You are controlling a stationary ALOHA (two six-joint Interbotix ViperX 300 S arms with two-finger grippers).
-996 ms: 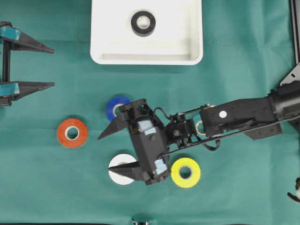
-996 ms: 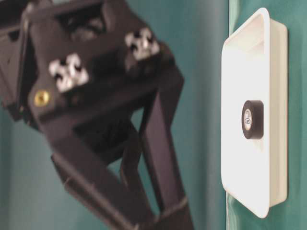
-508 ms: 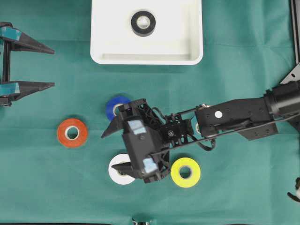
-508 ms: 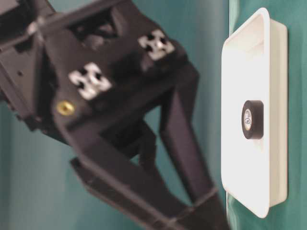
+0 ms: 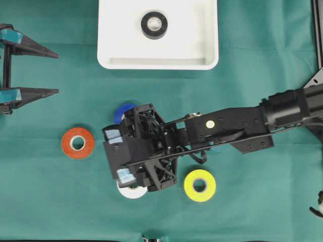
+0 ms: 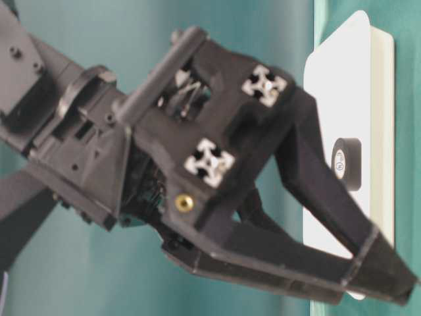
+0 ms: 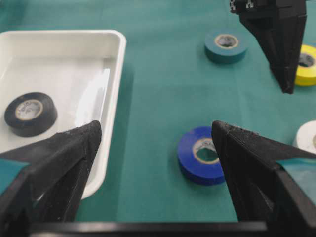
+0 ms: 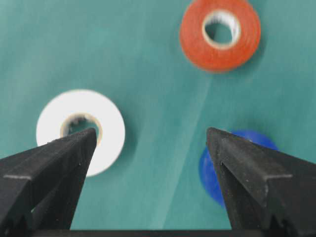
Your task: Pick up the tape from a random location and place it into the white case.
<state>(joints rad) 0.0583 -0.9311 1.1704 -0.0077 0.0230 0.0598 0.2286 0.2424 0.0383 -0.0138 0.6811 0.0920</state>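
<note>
A smooth green cloth (image 5: 262, 60) covered the table, faintly creased. On it sat the white case (image 5: 113, 45), a shallow glossy plastic tray with rounded corners and a raised rim, at the top centre of the overhead view. One black tape roll (image 5: 154, 24) lay flat inside it, near its upper middle.

Outside the case I counted five more rolls, all flat rings with pale cores: an orange roll (image 5: 77, 143) at left of centre, a blue roll (image 5: 122, 110) partly under the right arm, a white roll (image 5: 132, 190) peeking from beneath the right gripper, a yellow roll (image 5: 200, 185) lower right of it, and a teal roll (image 7: 226, 46) seen only from the left wrist camera. That made six rolls in all, one of each colour.

The right gripper (image 8: 150, 140), matte black and angular, pointed down with its pointed fingers spread wide, one over the white roll and the other over the blue roll, holding nothing. The left gripper (image 5: 54, 71) hung at the left edge of the overhead view, its tapered black fingers also wide apart and empty.
</note>
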